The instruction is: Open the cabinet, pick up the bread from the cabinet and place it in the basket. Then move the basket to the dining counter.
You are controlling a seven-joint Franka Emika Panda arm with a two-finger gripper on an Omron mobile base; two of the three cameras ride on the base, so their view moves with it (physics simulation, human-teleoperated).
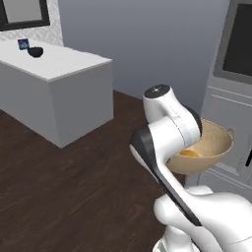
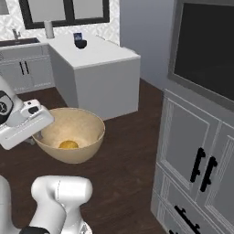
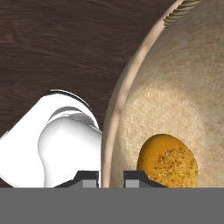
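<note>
The gripper (image 3: 111, 176) is clamped on the rim of the basket (image 3: 175, 87), one finger outside the wall, one inside, holding it up off the dark wood floor (image 1: 74, 197). Just inside the jaws sits the bread (image 3: 167, 160) on the basket's bottom. Well beyond stands the dining counter (image 2: 107, 73), carrying a small black bowl (image 2: 81, 44).

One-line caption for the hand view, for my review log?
Pincer clamps the rim of the woven basket, carried above dark wood floor, with the bread inside.

Dark wood floor (image 1: 59, 187), grey wall (image 1: 147, 39), black-framed window (image 2: 64, 11)
</note>
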